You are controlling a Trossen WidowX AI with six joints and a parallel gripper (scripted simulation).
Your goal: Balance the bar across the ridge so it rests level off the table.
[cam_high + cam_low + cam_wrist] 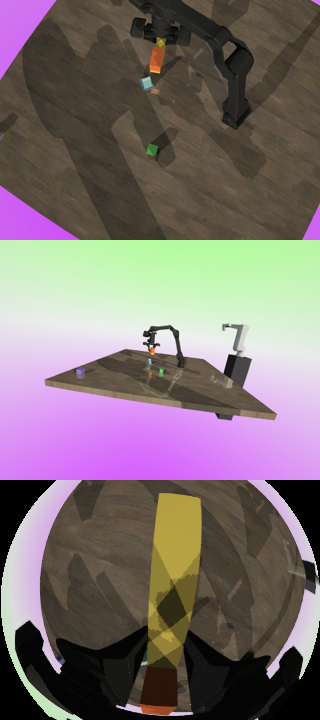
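Observation:
The bar [160, 42] [177, 535] is long, flat and yellow. An orange block [156, 57] [152, 350] [159, 686] sits on one end, dark on its shaded side in the wrist view. My gripper [160, 41] [151, 348] [167, 632] is shut on the bar near the block and holds it well above the table. The ridge [147, 83] [149, 361] is a small pale blue wedge standing on the table. In the top view the block end points towards the ridge, with a gap between. In the exterior view the bar hangs above the ridge. Fingers partly hide the bar.
A green cube [152, 149] [161, 370] stands on the wooden table [113, 394]. A purple cube [80, 371] lies near the table's far left in the exterior view. A pale second arm [240, 338] stands on a dark pedestal [233, 371] beyond the table's right edge.

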